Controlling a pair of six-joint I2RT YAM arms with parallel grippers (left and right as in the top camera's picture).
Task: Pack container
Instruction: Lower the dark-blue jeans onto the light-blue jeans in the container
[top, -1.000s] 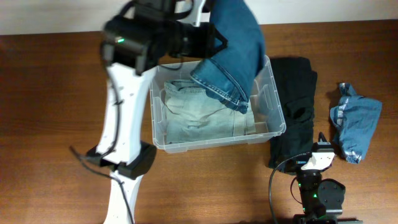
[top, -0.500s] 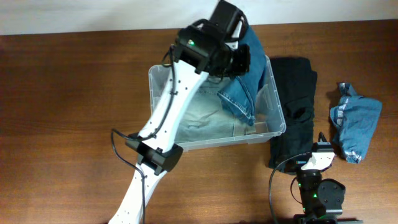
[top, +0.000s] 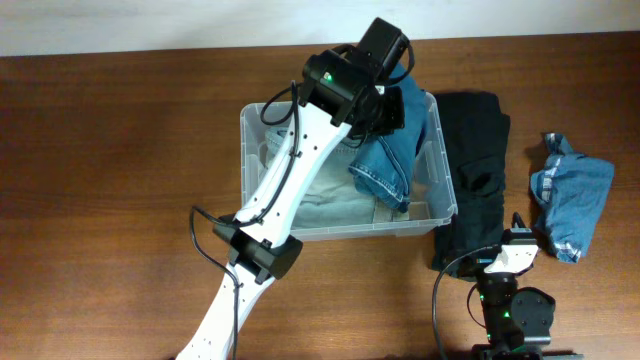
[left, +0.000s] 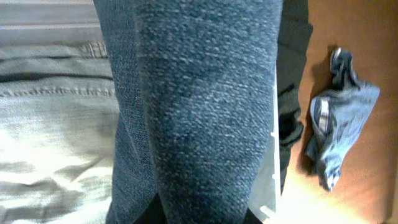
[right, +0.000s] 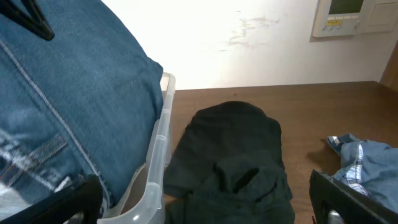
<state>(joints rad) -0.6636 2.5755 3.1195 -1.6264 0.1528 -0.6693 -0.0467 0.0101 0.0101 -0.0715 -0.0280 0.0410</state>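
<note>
Toward the table's far edge, near its middle, the container is being packed. Dark blue jeans are hung into its right end, pinched in the almost closed left gripper. Lowering and release are called for next. The right gripper is parked by the front edge, jaws spread wide, with nothing held.

Left arm stretches long from the near edge, elbow low, forearm reaching up and away; its wrist tips down at the far end; left gripper is clamped tight on hanging jeans; right arm sits folded at the near right; right gripper gapes wide, holding nothing.
</note>
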